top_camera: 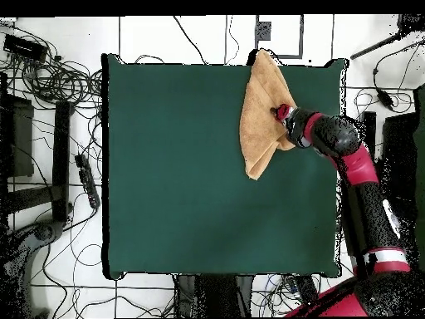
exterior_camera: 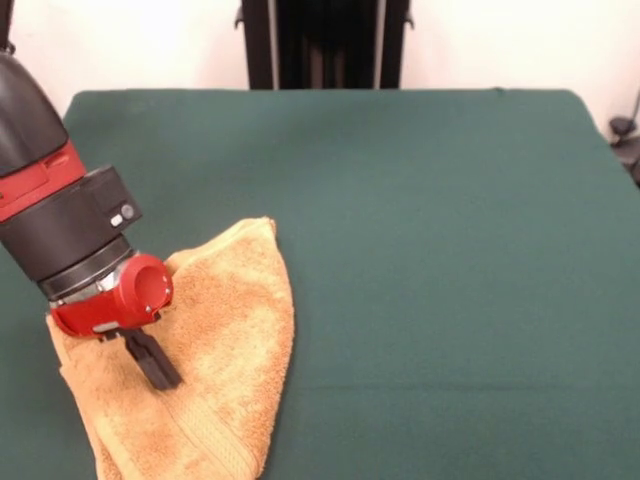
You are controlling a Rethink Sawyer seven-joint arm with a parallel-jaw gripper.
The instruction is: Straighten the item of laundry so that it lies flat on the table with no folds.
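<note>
Towel [exterior_camera: 225, 340] lies folded at the table [exterior_camera: 430, 230] corner, gripper [exterior_camera: 158, 368] down on it, finger spread unclear; best drag the top layer outward slowly.

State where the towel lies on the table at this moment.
In the front view the towel lies folded at the table's near left corner, under the gripper. In the overhead view it sits at the top right corner, reaching the table's top edge.

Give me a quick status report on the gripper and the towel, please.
Gripper down on towel, jaws unreadable. Towel folded, bunched by table corner, one end overhanging the edge. Nothing else on the table.
</note>
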